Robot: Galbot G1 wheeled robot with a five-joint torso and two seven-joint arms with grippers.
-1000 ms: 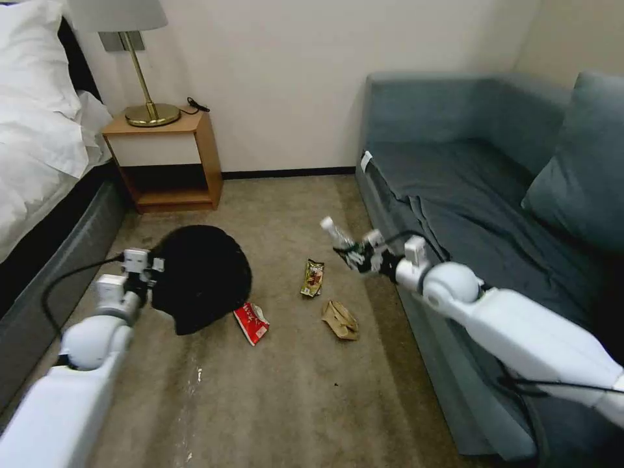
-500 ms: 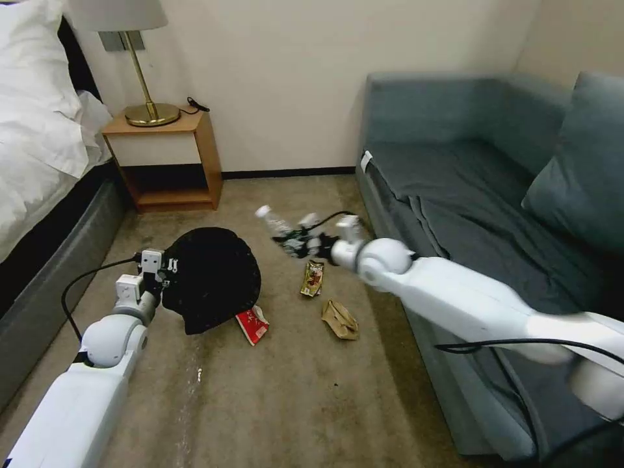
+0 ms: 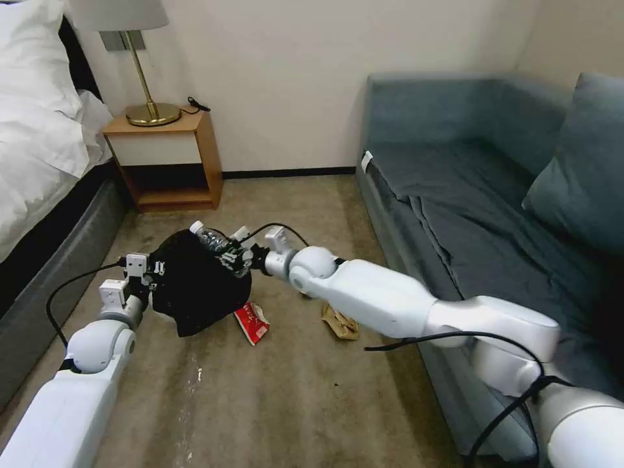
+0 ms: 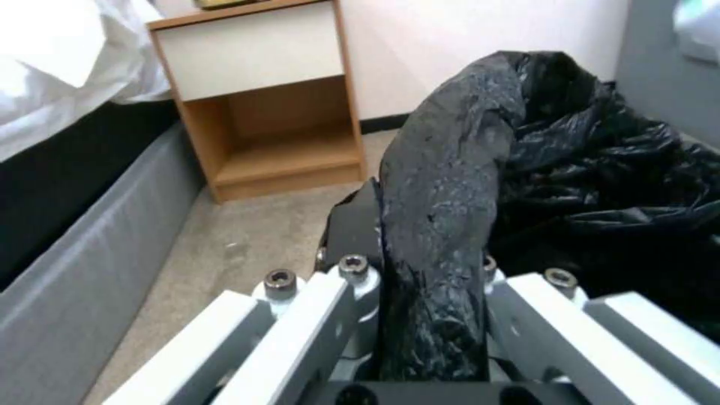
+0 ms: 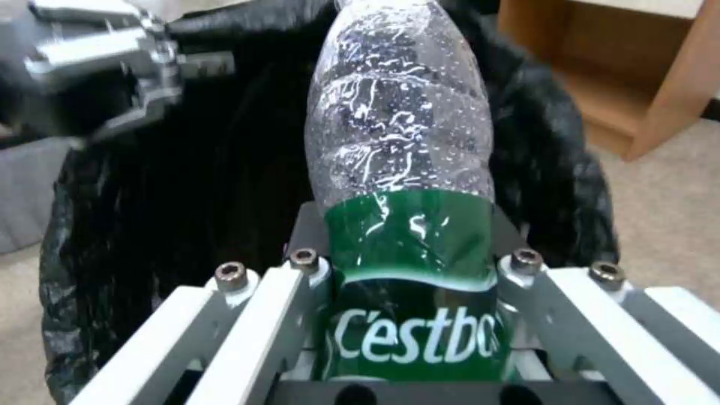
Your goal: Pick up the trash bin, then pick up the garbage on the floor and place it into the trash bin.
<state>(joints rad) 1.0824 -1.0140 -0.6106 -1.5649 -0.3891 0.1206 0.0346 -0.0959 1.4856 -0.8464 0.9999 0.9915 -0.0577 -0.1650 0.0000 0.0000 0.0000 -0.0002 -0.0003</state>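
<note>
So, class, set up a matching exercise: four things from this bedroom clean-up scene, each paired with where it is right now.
Things:
1. bottle
2. trash bin
3. red wrapper
4. lamp

Places:
A. on the nightstand
B. held at its rim by the left tool
C. on the carpet beside the bin
D. in the right tool, over the bin

Pairs: 1-D, 2-B, 3-C, 4-A

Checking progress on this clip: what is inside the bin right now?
The right wrist view shows black bag liner inside the bin and no litter, though its bottom is hidden. The bottle hangs over the opening in the right gripper. The left gripper clamps the rim.
</note>
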